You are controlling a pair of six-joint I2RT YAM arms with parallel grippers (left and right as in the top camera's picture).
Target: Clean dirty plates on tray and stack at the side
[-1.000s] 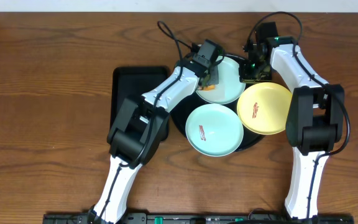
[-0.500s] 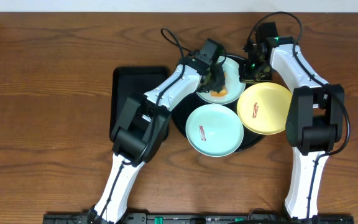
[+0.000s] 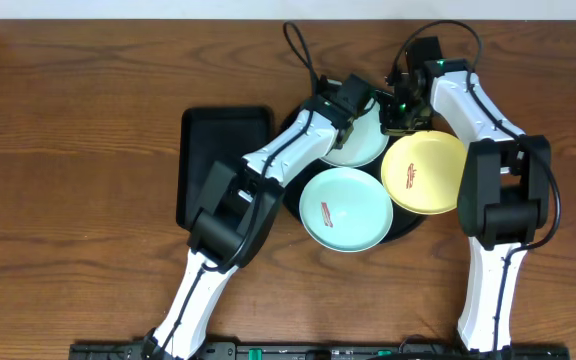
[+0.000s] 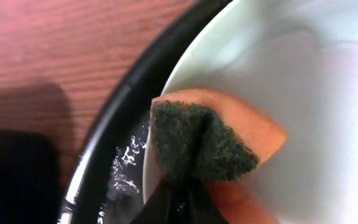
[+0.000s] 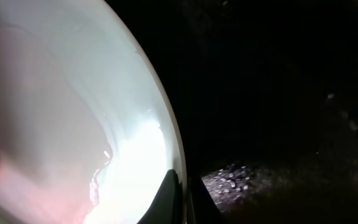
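Three plates lie on the round black tray (image 3: 290,190). The far light blue plate (image 3: 358,148) is under both grippers. My left gripper (image 3: 356,112) is shut on an orange sponge with a dark green scouring face (image 4: 207,140), pressed on this plate's pale surface (image 4: 316,87) near its rim. My right gripper (image 3: 400,112) is shut on the same plate's right rim (image 5: 180,163). The near light blue plate (image 3: 345,208) and the pale yellow plate (image 3: 426,173) each carry a small reddish smear.
A smaller rectangular black tray (image 3: 213,150) lies left of the round tray on the brown wooden table (image 3: 78,200). The tray's raised rim (image 4: 114,118) runs close beside the sponge. Cables loop behind both arms.
My left gripper has slid the sponge across the far plate, toward its left side. The right gripper has kept its hold on the rim.
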